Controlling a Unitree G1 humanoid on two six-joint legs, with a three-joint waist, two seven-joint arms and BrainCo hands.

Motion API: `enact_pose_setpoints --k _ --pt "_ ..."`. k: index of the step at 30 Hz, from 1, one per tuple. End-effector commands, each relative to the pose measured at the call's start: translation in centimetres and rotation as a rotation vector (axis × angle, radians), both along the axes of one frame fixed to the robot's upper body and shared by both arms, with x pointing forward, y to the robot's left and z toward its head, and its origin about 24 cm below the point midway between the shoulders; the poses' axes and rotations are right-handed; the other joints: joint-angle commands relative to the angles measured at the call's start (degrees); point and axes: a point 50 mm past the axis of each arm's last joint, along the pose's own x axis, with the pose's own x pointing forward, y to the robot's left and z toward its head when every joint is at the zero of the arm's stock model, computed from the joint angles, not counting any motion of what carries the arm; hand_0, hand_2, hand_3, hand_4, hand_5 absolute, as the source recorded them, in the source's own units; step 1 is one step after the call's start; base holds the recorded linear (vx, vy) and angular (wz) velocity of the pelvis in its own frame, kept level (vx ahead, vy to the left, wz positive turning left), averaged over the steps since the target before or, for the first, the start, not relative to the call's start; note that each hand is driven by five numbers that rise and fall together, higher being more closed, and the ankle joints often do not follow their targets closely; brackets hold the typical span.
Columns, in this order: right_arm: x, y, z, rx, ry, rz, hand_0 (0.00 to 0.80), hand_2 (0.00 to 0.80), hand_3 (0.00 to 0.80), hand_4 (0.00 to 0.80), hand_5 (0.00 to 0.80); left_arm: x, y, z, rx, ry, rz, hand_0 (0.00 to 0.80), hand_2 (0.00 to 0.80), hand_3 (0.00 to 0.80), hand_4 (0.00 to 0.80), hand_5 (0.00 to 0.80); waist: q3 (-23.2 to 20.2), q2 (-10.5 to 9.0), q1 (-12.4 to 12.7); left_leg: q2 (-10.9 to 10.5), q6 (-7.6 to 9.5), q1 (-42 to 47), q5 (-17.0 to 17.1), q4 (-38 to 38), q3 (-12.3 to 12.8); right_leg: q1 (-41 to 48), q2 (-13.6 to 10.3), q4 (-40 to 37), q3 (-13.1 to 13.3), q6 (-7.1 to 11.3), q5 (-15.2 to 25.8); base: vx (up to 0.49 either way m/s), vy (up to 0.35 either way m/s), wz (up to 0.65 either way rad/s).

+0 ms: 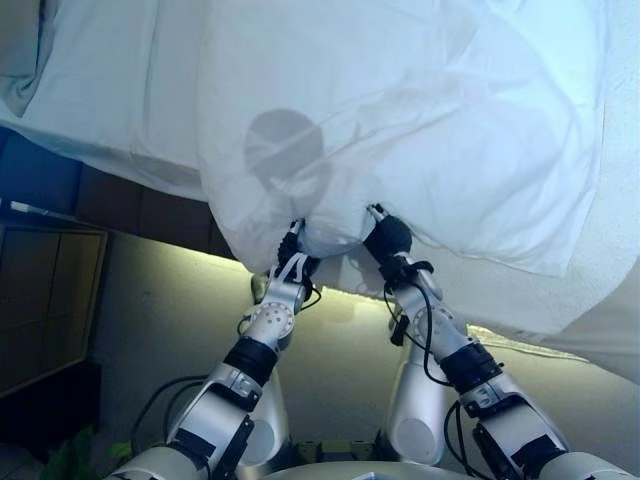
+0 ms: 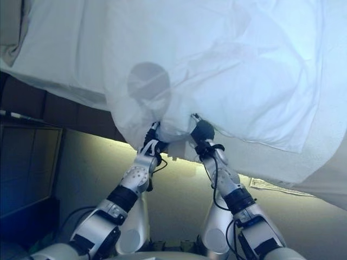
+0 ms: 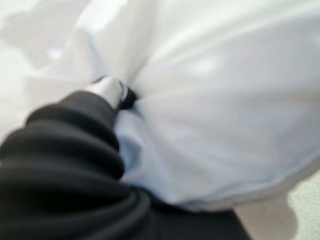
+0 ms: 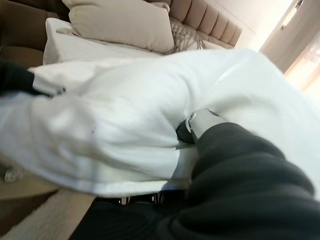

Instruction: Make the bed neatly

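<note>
Both robot hands meet at the centre of the head-camera frame, gripping the near edge of a white duvet. The left hand comes up from the lower left and the right hand from the lower right; each has fingers buried in bunched white fabric, so the cloth gathers into a pucker at each grip. In the left wrist view only one silver finger shows, curled into the fabric; the right wrist view likewise shows one finger pressing into a fold, the rest being covered by cloth. The duvet fills the upper centre and right of the frame, lying across the bed, its long axis running from centre left toward the right edge, and its near edge overhangs the mattress side. Its top edge is cut off by the frame. The white sheet spreads to the upper left. In the right wrist view, a beige cushion and a tufted headboard stand at the top of the frame, beyond the duvet. A dark wooden cabinet sits at the left edge.
</note>
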Motion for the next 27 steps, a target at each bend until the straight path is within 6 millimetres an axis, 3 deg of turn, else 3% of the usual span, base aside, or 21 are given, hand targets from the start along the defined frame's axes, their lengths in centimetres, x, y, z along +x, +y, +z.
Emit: enact_pose_setpoints --k 1,3,4,5,6,11,18,22,27 --pt "0.0 -4.3 -0.4 0.212 -0.06 -0.113 0.8 0.8 0.8 0.8 0.8 1.3 3.2 4.5 0.093 -0.231 0.127 0.8 0.8 0.8 0.8 0.8 -0.5 2.13 -0.4 2.4 0.48 -1.7 5.1 0.0 0.4 1.5 -2.1 -5.2 2.2 3.27 9.7 -0.027 -0.039 -0.02" --pt "-0.4 -5.9 -2.5 0.303 -0.031 -0.14 0.787 0.787 0.787 0.787 0.787 1.3 3.9 4.5 0.149 -0.24 0.143 0.8 0.8 0.8 0.8 0.8 -0.4 2.4 -0.1 2.5 0.41 -1.8 4.9 0.1 0.2 1.5 -2.1 -5.2 2.0 3.24 9.6 -0.019 -0.033 -0.01" --pt "-0.5 -6.4 -3.2 0.328 -0.028 -0.15 0.496 0.496 0.496 0.496 0.496 1.4 4.1 4.5 0.16 -0.241 0.144 0.8 0.8 0.8 0.8 0.8 -0.3 2.53 0.0 2.5 0.38 -1.8 4.8 0.2 0.2 1.4 -2.2 -5.1 2.0 3.26 9.5 -0.014 -0.032 0.0" --pt "-0.6 -7.1 -3.8 0.374 -0.023 -0.164 0.122 0.122 0.122 0.122 0.122 1.4 4.3 4.5 0.168 -0.237 0.145 0.8 0.8 0.8 0.8 0.8 -0.4 2.71 0.1 2.5 0.33 -1.9 4.7 0.3 0.2 1.3 -2.3 -4.9 2.0 3.31 9.4 0.0 0.0 0.0" --pt "-0.8 -8.1 -4.7 0.431 -0.02 -0.183 0.0 0.0 0.0 0.0 0.0 1.5 4.5 4.3 0.169 -0.234 0.145 0.8 0.8 0.8 0.8 0.8 -0.4 3.13 0.3 2.5 0.19 -1.9 4.6 0.3 0.2 1.2 -2.5 -4.8 1.8 3.37 9.3 0.0 0.0 0.0" --pt "-1.3 -12.7 -6.3 0.597 -0.048 -0.275 0.0 0.0 0.0 0.0 0.0 1.5 5.3 3.6 0.175 -0.228 0.145 0.8 0.8 0.8 0.8 0.8 -0.6 4.99 0.8 2.2 -0.15 -1.4 4.1 0.1 0.4 1.0 -3.1 -4.5 1.9 3.76 8.7 0.005 0.013 0.0" --pt "-2.2 -16.7 -7.3 0.743 0.008 -0.447 0.0 0.0 0.0 0.0 0.0 1.8 6.2 3.9 0.147 -0.23 0.141 0.8 0.8 0.8 0.8 0.8 -0.5 7.09 1.0 1.5 -0.33 -0.8 3.9 -0.4 0.8 0.5 -3.5 -4.0 2.7 4.2 8.1 -0.002 0.032 -0.01" --pt "-2.8 -18.8 -7.0 0.84 -0.05 -0.532 0.0 0.0 0.0 0.0 0.0 1.7 6.2 4.0 0.122 -0.238 0.138 0.8 0.8 0.8 0.8 0.8 0.0 8.33 0.8 1.2 -0.54 -0.7 3.8 -0.8 1.2 0.2 -3.7 -4.2 3.0 4.3 7.8 -0.013 0.058 -0.01" --pt "-2.8 -20.6 -5.7 0.81 -0.119 -0.548 0.0 0.0 0.0 0.0 0.0 1.4 6.1 3.9 0.089 -0.242 0.131 0.8 0.8 0.8 0.8 0.8 0.1 9.85 0.6 0.3 -0.55 -0.9 3.8 -1.4 1.8 -0.6 -3.9 -4.8 3.6 4.37 7.9 -0.013 0.067 0.0"
